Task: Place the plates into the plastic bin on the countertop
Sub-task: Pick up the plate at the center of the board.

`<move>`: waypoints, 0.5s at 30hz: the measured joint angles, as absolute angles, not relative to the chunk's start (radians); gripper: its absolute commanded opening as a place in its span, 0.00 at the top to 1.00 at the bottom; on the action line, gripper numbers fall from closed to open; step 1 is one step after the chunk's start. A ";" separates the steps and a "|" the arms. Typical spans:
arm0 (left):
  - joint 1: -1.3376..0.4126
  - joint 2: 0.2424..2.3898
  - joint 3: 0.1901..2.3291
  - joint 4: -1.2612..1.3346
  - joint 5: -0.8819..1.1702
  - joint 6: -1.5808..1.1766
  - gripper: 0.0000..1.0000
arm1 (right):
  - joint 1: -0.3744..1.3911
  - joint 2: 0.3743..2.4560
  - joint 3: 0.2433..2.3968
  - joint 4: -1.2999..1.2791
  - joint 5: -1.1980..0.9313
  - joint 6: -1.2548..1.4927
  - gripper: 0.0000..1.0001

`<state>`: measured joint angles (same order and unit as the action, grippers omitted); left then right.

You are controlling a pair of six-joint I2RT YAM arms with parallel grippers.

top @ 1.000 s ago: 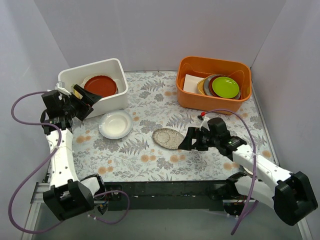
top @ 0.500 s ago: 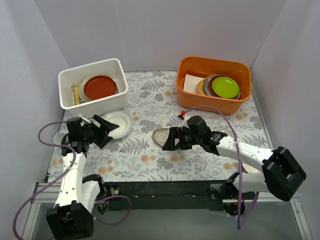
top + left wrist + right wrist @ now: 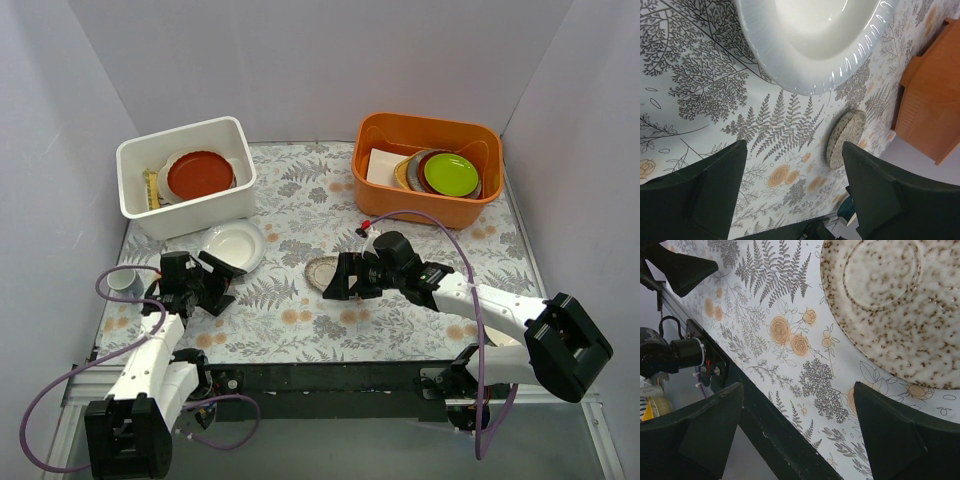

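The white plastic bin [image 3: 215,200] stands at the back left of the fern-printed countertop [image 3: 300,320], holding a red-brown plate [image 3: 200,172]. A small white plate [image 3: 232,246] lies in front of the bin and fills the top of the left wrist view [image 3: 815,45]. A speckled beige plate [image 3: 322,271] lies mid-table; it also shows in the right wrist view [image 3: 895,305] and the left wrist view [image 3: 842,137]. My left gripper [image 3: 225,285] is open and empty, just in front of the white plate. My right gripper [image 3: 335,282] is open and empty, low at the speckled plate's near right edge.
An orange tub [image 3: 428,165] at the back right holds a stack of green and dark-red plates [image 3: 448,174] and a flat white item. A small white cup [image 3: 122,280] stands at the left edge. The black table frame [image 3: 330,378] runs along the front.
My left arm swung from the bin down to the countertop before the white plate. My right gripper moved left over the speckled plate's edge.
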<state>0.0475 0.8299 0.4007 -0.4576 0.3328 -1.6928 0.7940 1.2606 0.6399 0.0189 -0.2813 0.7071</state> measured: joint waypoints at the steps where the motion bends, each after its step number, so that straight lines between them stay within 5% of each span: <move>1: 0.046 0.830 0.389 -0.443 0.323 -1.706 0.24 | 0.794 1.260 0.640 0.019 -0.279 0.707 0.02; 15: 0.046 0.975 0.323 -0.223 0.242 -1.850 0.29 | 0.794 1.218 0.628 0.021 -0.267 0.704 0.02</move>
